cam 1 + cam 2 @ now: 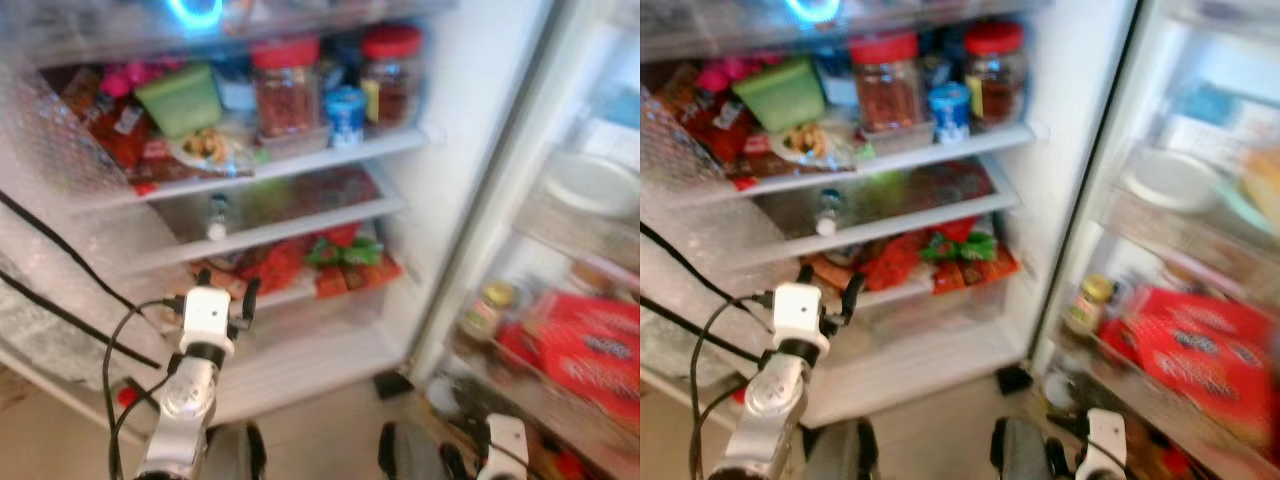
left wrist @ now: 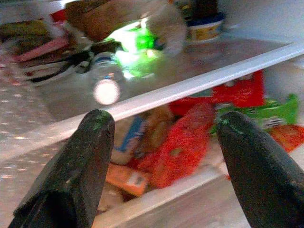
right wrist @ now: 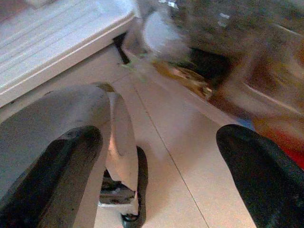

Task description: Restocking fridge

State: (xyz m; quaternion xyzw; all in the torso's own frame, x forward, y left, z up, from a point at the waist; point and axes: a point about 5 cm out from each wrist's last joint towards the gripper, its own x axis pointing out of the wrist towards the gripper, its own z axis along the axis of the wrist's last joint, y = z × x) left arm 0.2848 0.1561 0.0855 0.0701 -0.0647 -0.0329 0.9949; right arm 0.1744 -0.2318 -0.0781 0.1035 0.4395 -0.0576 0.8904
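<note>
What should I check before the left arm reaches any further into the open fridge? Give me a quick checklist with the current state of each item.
1. Fridge door open: ok, the shelves and the door racks are exposed.
2. Left gripper open: ok, fingers spread wide with nothing between them.
3. Left gripper position: ok, raised in front of the shelf of red and green packets.
4. Right gripper free: ok, open, hanging low over the floor.
5. Item to restock in a gripper: not ok, both are empty.
6. Free space on the middle shelf beside the small bottle: cannot tell, the picture is blurred.
</note>
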